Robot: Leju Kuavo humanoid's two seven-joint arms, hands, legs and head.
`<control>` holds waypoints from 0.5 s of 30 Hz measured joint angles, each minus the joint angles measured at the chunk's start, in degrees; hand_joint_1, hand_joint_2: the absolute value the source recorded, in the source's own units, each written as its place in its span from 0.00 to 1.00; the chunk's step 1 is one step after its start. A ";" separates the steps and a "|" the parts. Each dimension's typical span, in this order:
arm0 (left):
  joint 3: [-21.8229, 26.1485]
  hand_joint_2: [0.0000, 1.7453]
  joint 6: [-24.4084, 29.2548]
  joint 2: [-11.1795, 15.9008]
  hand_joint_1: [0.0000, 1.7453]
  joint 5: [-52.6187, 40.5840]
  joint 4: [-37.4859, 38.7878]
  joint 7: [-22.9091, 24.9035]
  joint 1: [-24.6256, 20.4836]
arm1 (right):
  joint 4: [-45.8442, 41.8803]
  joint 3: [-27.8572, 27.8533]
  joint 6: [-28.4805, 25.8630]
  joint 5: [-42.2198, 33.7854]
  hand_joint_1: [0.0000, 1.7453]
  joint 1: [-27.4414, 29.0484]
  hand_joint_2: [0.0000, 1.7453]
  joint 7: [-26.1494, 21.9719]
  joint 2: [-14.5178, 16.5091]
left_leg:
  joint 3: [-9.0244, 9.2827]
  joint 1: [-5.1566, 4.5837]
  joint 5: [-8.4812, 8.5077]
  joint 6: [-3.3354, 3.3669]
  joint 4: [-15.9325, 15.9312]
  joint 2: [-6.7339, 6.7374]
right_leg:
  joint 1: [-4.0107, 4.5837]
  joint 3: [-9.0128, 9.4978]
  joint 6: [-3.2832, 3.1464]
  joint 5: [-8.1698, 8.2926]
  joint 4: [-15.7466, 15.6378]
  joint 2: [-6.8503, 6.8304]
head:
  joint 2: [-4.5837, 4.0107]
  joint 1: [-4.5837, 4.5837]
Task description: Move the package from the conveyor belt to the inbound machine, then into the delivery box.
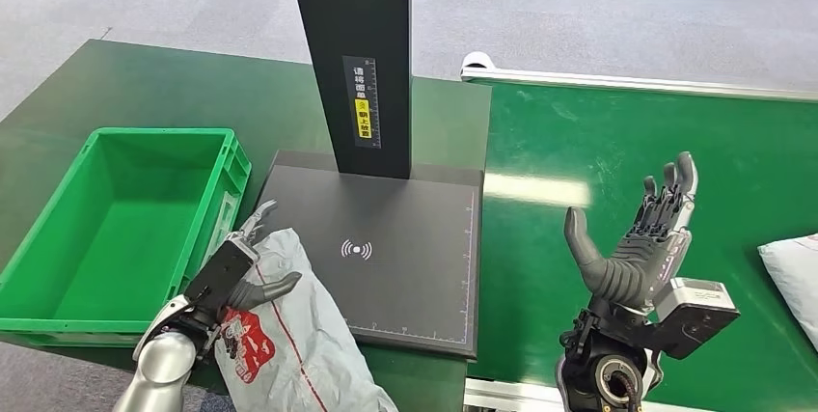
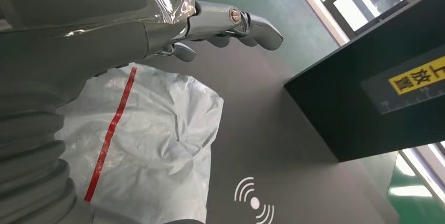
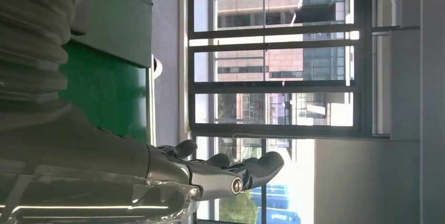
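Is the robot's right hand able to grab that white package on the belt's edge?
Probably yes. The right hand is open and raised above the green conveyor belt, and nothing lies between it and the white package at the belt's right side.

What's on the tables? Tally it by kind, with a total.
Packages: 2, a grey one under the left hand, a white one on the belt.
Green bins: 1
Scan machines: 1
Total: 4
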 joint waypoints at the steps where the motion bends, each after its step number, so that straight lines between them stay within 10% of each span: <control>1: -0.08 1.00 -0.04 0.05 0.00 -0.09 0.40 -0.02 -0.16 | 0.04 -0.04 0.02 0.00 0.00 0.00 1.00 0.01 0.00 | 0.00 0.00 0.00 0.00 0.00 0.00 | 0.00 0.01 0.00 0.00 0.00 0.00 | 0.00 0.01; 15: -4.57 1.00 -3.86 2.09 0.00 -8.58 6.99 -0.70 -2.96 | 0.57 -0.79 0.36 0.08 0.00 -0.62 1.00 0.46 0.02 | 0.01 0.00 0.00 0.00 0.00 0.00 | 0.00 0.01 0.00 0.00 0.00 0.00 | -0.01 0.00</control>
